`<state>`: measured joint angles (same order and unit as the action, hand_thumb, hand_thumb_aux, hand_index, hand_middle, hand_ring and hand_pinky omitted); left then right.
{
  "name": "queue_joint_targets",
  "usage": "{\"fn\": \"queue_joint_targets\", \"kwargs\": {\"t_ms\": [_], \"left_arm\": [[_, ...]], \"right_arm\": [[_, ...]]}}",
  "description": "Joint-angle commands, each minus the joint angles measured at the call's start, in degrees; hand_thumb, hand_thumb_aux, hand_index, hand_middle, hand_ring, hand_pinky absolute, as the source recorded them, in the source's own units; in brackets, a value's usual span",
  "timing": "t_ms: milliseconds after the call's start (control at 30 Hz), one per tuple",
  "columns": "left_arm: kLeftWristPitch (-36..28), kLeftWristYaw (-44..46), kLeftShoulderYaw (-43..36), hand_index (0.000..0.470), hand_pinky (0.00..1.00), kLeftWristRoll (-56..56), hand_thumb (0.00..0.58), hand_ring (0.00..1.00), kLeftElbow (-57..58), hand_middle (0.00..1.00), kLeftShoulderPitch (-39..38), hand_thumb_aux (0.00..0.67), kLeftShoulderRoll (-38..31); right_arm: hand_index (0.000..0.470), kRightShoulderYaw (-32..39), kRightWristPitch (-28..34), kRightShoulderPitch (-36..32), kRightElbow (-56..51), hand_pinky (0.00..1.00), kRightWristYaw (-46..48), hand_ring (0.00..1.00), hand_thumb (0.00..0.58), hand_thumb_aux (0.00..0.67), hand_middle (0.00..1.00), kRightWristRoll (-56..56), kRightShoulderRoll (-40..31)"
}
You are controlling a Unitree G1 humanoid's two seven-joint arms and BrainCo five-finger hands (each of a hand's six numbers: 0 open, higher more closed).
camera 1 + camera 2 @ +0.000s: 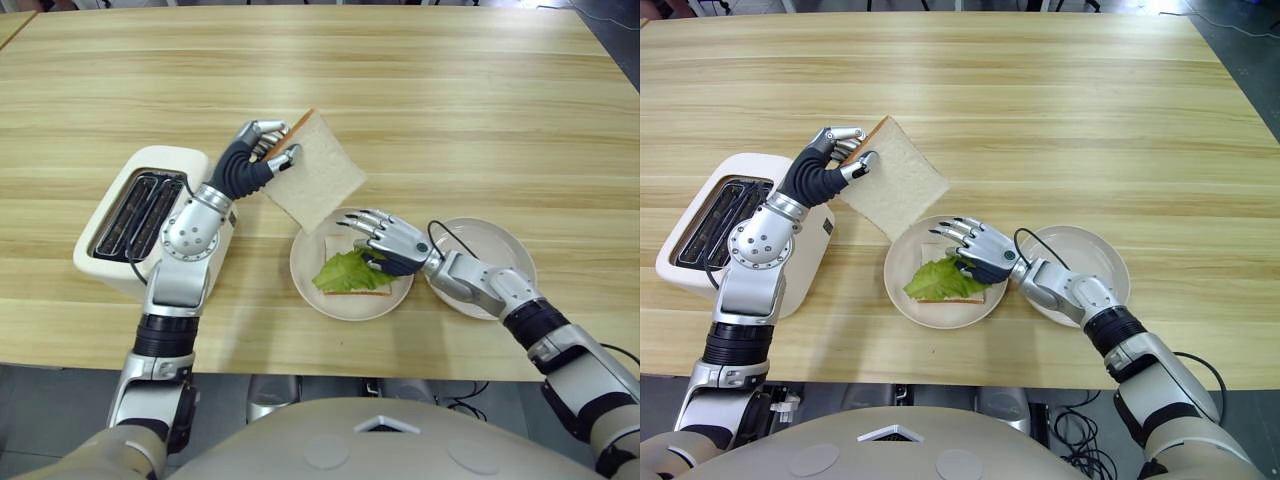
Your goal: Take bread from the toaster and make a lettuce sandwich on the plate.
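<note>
The left hand (262, 150) has silver metal fingers on a black, ribbed, rubber-like palm and wrist. Below it, the left arm (178, 285) is a brushed silver shell with a round cap (188, 238) dotted with small screw holes. A black ring comes next, then another silver section and a black sleeve. The right hand (385, 240) also has silver fingers, darker at the tips, over a black body, with a tiny green dot (1008, 256) at the wrist. A thin black cable (431, 232) loops out beside that wrist. The right arm (480, 280) alternates silver casings with black ribbed bands.
</note>
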<state>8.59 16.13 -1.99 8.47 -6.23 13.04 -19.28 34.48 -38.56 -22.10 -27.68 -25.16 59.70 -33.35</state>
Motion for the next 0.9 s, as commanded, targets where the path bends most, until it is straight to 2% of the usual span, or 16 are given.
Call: {"fn": "queue_joint_targets", "kwargs": {"t_ms": [33, 300, 400, 433, 467, 500, 533, 567, 667, 900], "left_arm": [[0.4, -0.3, -0.5, 0.428, 1.0, 0.4, 0.577, 1.0, 1.3, 1.0, 0.3, 0.623, 0.0], [1.1, -0.8, -0.9, 0.428, 1.0, 0.9, 0.577, 1.0, 2.5, 1.0, 0.1, 0.623, 0.3], [1.3, -0.9, -1.1, 0.431, 1.0, 1.0, 0.578, 1.0, 2.9, 1.0, 0.2, 0.628, 0.3], [1.4, -0.9, -1.2, 0.431, 1.0, 1.0, 0.578, 1.0, 3.1, 1.0, 0.2, 0.628, 0.2], [1.5, -1.0, -1.2, 0.429, 1.0, 1.1, 0.577, 1.0, 3.3, 1.0, 0.2, 0.625, 0.2], [1.6, -1.0, -1.2, 0.431, 1.0, 1.1, 0.578, 1.0, 3.4, 1.0, 0.2, 0.628, 0.2], [1.7, -1.0, -1.2, 0.431, 1.0, 1.1, 0.578, 1.0, 3.5, 1.0, 0.1, 0.628, 0.2], [1.7, -1.0, -1.3, 0.431, 1.0, 1.1, 0.578, 1.0, 3.6, 1.0, 0.0, 0.628, 0.2], [1.9, -0.7, -1.6, 0.415, 1.0, 1.1, 0.574, 1.0, 3.9, 1.0, -0.2, 0.604, 0.1], [2.0, -0.3, -2.5, 0.417, 1.0, 0.9, 0.575, 1.0, 4.0, 1.0, -0.2, 0.607, 0.0]], "right_arm": [[0.46, 0.3, -0.1, -0.8, -1.6, 0.0, 0.3, 0.0, 0.58, 0.67, 0.0, -0.3, 0.7], [0.46, 1.2, -0.8, -2.6, -5.0, 0.0, -0.3, 0.0, 0.58, 0.67, 0.0, -0.3, 2.6], [0.437, 1.3, -1.1, -3.2, -5.9, 0.0, -0.5, 0.0, 0.578, 0.636, 0.0, -0.5, 3.0], [0.375, 1.3, -1.2, -3.3, -6.1, 0.0, -0.6, 0.0, 0.56, 0.547, 0.0, -0.4, 3.1], [0.352, 1.3, -1.2, -3.3, -6.2, 0.0, -0.6, 0.0, 0.548, 0.512, 0.0, -0.3, 3.2], [0.164, 1.4, -1.3, -3.4, -6.4, 0.0, -0.7, 0.0, 0.34, 0.239, 0.0, -0.3, 3.3], [0.164, 1.3, -1.3, -3.4, -6.5, 0.0, -0.8, 0.0, 0.34, 0.239, 0.0, -0.3, 3.3], [0.0, 1.3, -1.2, -3.5, -6.6, 0.0, -0.8, 0.0, 0.0, 0.0, 0.0, -0.2, 3.4], [0.0, 1.2, -1.0, -3.7, -6.8, 0.0, -1.0, 0.0, 0.0, 0.0, 0.0, -0.3, 3.5], [0.0, 0.7, -1.0, -4.4, -7.1, 0.0, -1.3, 0.0, 0.0, 0.0, 0.0, -0.6, 3.4]]}}
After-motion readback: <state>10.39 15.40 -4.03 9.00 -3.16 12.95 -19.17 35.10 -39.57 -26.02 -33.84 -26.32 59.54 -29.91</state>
